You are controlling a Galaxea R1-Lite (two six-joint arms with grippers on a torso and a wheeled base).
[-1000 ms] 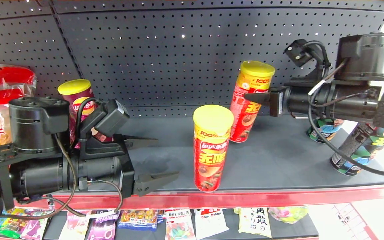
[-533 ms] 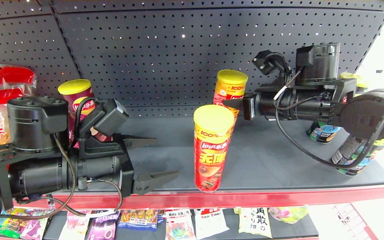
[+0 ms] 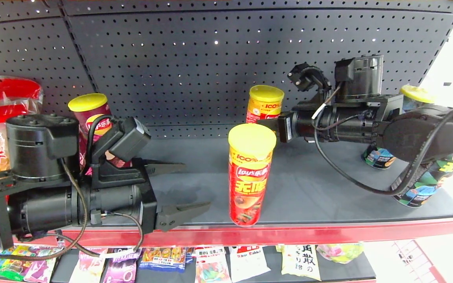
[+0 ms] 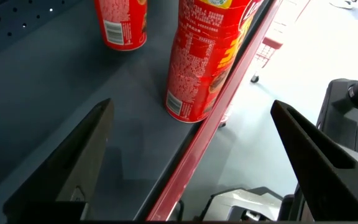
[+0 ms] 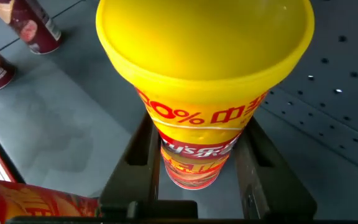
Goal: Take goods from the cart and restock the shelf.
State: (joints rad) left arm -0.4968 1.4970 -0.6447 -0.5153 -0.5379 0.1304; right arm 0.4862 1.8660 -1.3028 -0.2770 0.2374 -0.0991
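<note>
Bright even light; blown-out glare at right; pinpricks through pegboard [image 3: 210, 59]; soft shadows on shelf [image 3: 297, 196].

Bare shelf deck [image 3: 309, 196] right of front can [image 3: 251, 177], green cans [image 3: 419, 194] beyond

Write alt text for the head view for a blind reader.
The right gripper holds a yellow-lidded red chip can upright toward the back of a dark shelf, behind a matching can at the front edge. The left gripper hangs open and empty to its left.
</note>
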